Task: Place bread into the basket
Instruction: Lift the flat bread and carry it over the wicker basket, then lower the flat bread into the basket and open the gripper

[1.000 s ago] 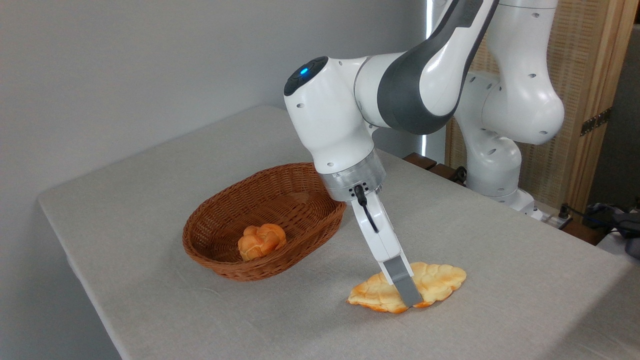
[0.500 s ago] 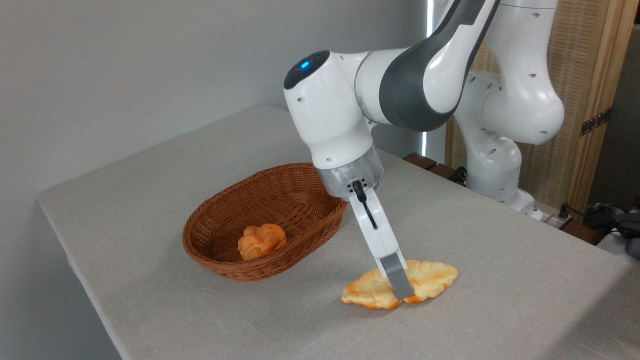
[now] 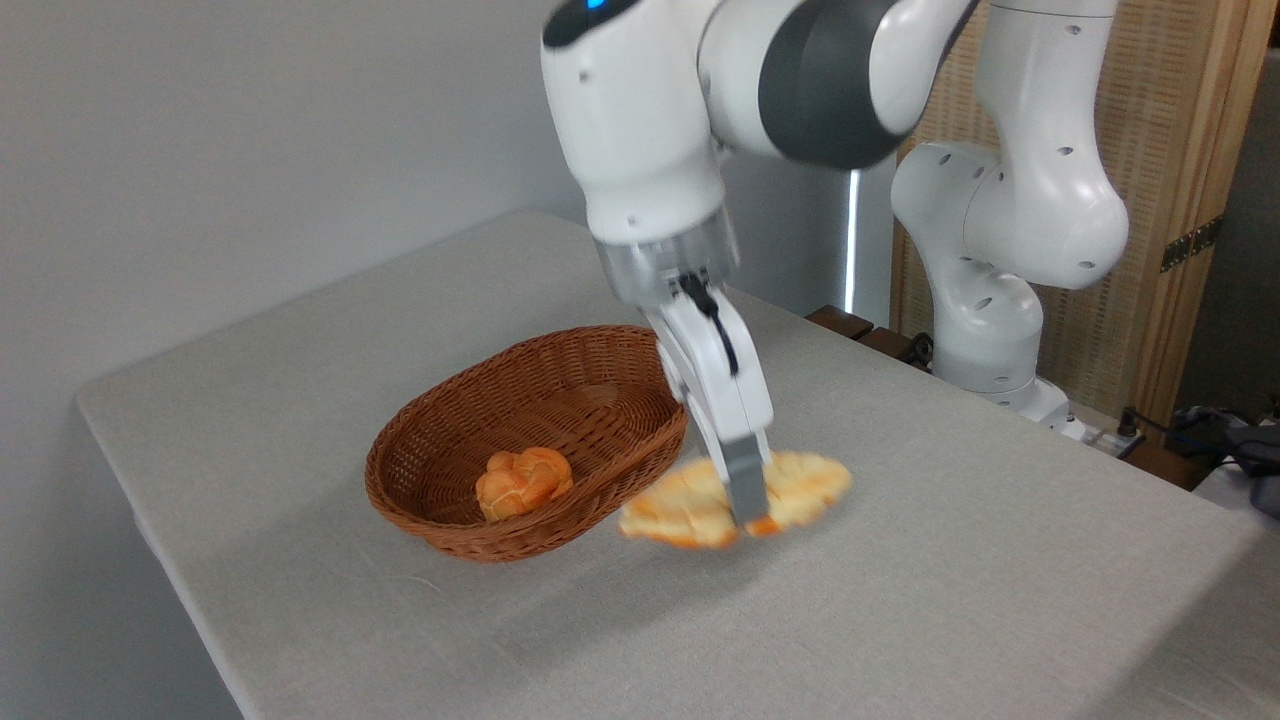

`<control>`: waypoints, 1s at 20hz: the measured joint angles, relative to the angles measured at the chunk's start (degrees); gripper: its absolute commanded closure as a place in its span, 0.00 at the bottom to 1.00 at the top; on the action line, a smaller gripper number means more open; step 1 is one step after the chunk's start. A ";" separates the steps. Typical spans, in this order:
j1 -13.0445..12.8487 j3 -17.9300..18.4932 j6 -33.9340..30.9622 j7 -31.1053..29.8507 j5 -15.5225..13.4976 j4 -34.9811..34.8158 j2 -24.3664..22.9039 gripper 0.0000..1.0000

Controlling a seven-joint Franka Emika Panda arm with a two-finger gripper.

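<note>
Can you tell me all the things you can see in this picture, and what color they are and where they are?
bread: one, pale golden with browned edges, blurred, held up off the table just right of the basket.
basket: one, reddish-brown wicker, on the table left of the middle.
roll: one, small and orange, knotted, inside the basket near its front.
table: one, covered in light grey cloth, filling the lower part of the picture.
screen: one, wooden frame with woven panels, behind the table at the right.
cables: a few, dark, at the far right edge.
robot arm: one, white and grey, reaching down from the top.
pincer: one, white with grey tips, closed on the bread.
</note>
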 measured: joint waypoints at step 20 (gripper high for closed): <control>-2.65 -17.40 -6.50 -38.41 -15.26 8.63 2.95 0.22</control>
